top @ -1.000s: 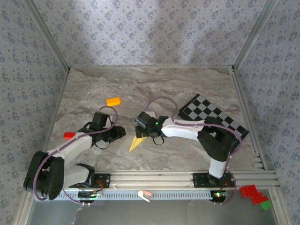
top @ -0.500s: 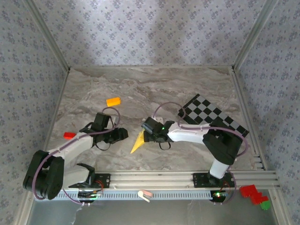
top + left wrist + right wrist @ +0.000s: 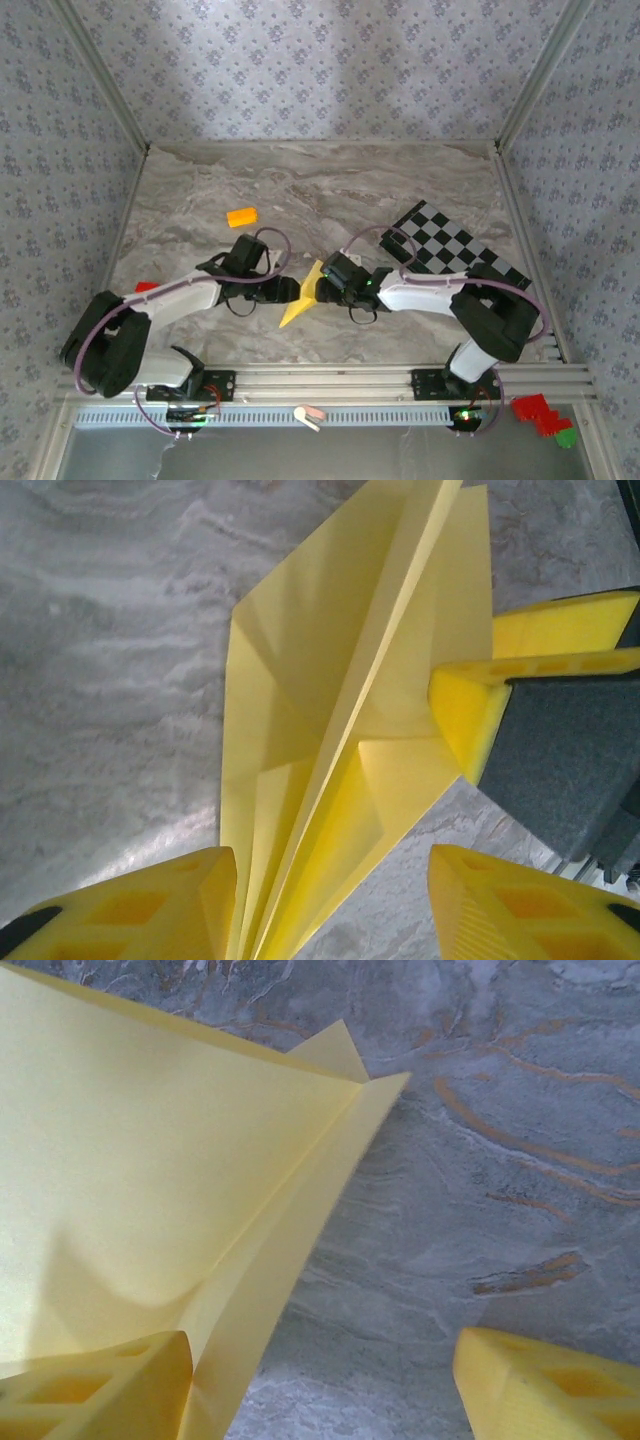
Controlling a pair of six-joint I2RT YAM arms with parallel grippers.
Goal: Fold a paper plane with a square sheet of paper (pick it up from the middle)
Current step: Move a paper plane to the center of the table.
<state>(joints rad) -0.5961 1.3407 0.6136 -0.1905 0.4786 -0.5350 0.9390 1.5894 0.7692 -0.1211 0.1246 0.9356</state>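
Paper plane (image 3: 303,300) now lies between our spread left gripper (image 3: 287,291) fingers, our spread right gripper (image 3: 328,284) already beside it for creasing.

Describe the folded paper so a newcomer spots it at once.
On the marble tabletop, look front-centre, where the left gripper and right gripper meet. The paper plane sits between them: a pale-yellow creased dart, unlike the orange block or checkered board.

both arms (image 3: 170,298) white with black joints (image 3: 495,325), purple cables (image 3: 272,240); yellow pincer fingers (image 3: 140,905).
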